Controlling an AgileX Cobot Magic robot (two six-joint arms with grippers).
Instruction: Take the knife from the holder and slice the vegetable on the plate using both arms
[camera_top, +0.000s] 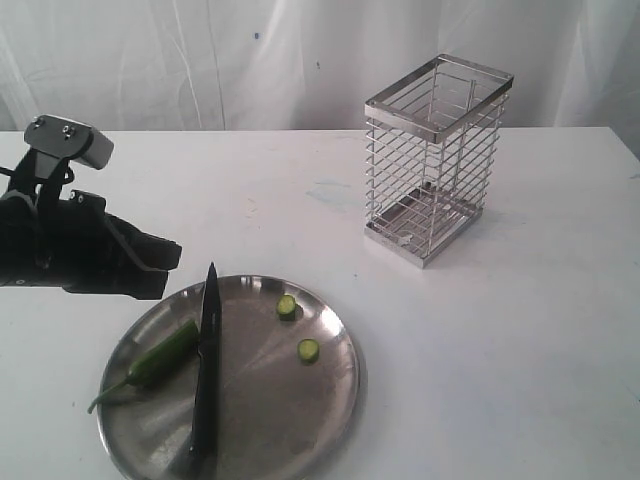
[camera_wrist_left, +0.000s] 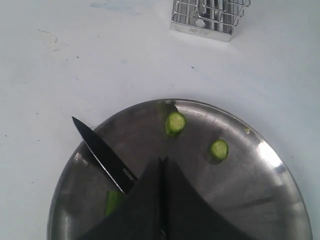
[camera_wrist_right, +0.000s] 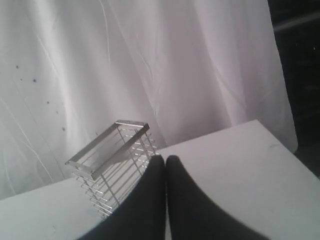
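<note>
The knife (camera_top: 207, 360) lies flat on the plate (camera_top: 300, 420), its long axis running from the near rim to the far rim. The tip points away, just past the far rim, and the black handle sits at the near rim. The pepper (camera_top: 165, 355) lies on the plate just left of the blade and slanted to it. Its cut end is toward the blade and its thin stem trails to the plate's left rim. Two slices (camera_top: 287, 306) (camera_top: 308, 350) rest on the plate right of the knife, apart from each other. The holder (camera_top: 432, 190) stands upright on the worktop (camera_top: 520, 330), well beyond the plate to the right.

The picture's edge cuts off the plate's near rim. In the left wrist view the closed fingers (camera_wrist_left: 145, 200) cover the knife's handle and most of the pepper, and only the holder's base shows.

The left arm (camera_top: 70, 250) reaches in level from the left, and the left tool (camera_top: 170, 258) hangs just above the plate's far-left rim, pressed closed and empty. The right tool (camera_wrist_right: 165, 162) shows only in its own wrist view, fingers together with nothing between them, raised and facing the holder and a white curtain (camera_wrist_right: 150, 60)
</note>
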